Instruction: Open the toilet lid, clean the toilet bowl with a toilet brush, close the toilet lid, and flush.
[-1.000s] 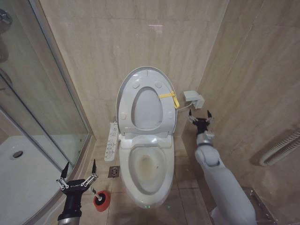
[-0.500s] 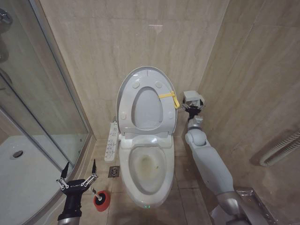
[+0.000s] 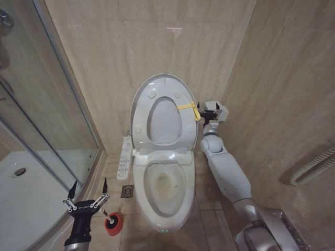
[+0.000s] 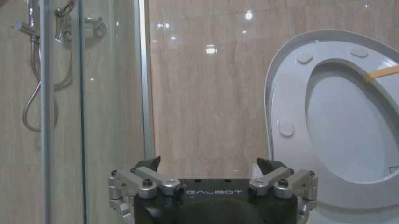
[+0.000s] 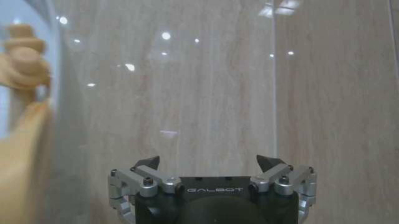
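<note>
The toilet lid [image 3: 162, 82] stands raised against the back wall, with the white seat ring [image 3: 141, 123] up against it. A yellow strap [image 3: 188, 107] hangs at the ring's right edge. The toilet bowl [image 3: 165, 185] lies uncovered below. The toilet brush [image 3: 106, 214] stands in its red holder [image 3: 113, 223] on the floor left of the bowl. My left gripper [image 3: 88, 192] hovers open well above the floor, nothing between its fingers. My right gripper [image 3: 208, 113] is open beside the strap, right of the lid; the right wrist view shows the strap [image 5: 22, 60] close by.
A glass shower enclosure [image 3: 57, 120] and white shower tray [image 3: 21, 198] fill the left. A long button panel [image 3: 124, 157] hangs beside the bowl, above a floor drain [image 3: 127, 191]. A white wall box [image 3: 220, 110] sits just behind my right gripper. Pipes [image 3: 314, 166] run along the right wall.
My right arm has reached up and leftward, bringing its gripper from the right wall to beside the yellow strap. The left gripper has stayed where it was.
</note>
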`<state>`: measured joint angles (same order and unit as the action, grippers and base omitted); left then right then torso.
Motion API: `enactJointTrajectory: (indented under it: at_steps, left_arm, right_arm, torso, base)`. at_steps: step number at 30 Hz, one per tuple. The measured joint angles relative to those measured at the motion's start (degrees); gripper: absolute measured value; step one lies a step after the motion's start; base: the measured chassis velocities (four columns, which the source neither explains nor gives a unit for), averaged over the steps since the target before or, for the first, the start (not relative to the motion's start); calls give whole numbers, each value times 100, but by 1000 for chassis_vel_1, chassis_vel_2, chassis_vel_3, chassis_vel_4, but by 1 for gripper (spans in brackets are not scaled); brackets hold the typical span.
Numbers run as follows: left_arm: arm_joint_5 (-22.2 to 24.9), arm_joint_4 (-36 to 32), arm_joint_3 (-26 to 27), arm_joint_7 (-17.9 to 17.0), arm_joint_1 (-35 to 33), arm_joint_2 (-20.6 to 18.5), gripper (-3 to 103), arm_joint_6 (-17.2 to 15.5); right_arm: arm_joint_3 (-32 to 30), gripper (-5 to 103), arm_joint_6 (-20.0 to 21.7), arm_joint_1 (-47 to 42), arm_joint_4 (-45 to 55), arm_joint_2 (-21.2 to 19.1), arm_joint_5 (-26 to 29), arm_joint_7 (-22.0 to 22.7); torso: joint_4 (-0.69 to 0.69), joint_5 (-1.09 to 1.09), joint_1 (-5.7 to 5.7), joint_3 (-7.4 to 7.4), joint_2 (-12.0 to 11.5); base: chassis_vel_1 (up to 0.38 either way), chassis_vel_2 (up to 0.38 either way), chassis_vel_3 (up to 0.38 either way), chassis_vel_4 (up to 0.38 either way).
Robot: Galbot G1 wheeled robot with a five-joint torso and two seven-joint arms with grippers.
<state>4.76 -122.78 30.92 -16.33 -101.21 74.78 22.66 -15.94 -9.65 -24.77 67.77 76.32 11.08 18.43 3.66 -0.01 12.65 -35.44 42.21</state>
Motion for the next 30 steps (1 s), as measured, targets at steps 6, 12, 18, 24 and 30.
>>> enactJointTrajectory:
  at_steps: [6,12,18,24,30]
  left_arm:
    - [0,0,0,0,0,0,100,0]
    - [0,0,0,0,0,0,100,0]
    - [0,0,0,0,0,0,100,0]
    - [0,0,0,0,0,0,100,0]
    - [0,0,0,1,0,0,100,0]
  right_arm:
    - [167,100,57,-233,360,-136,85,20]
    - [333,100,235,-563,929,-392,372,65]
    - [394,100,319,-1041,1551,-711,511,109]
    - [285,100,392,-1819,2135,-884,549,237]
    - [147,100,425,-2567,2618,-958,566,281]
  torso:
    - [2,0,0,0,0]
    - [2,1,0,0,1]
    - [-5,0,0,0,1]
    - [2,1,-1,0,1]
    - [0,1,-1,1,1]
  base:
    - [0,0,0,0]
    - [0,0,0,0]
    - [0,0,0,0]
    - [0,0,0,0]
    - [0,0,0,0]
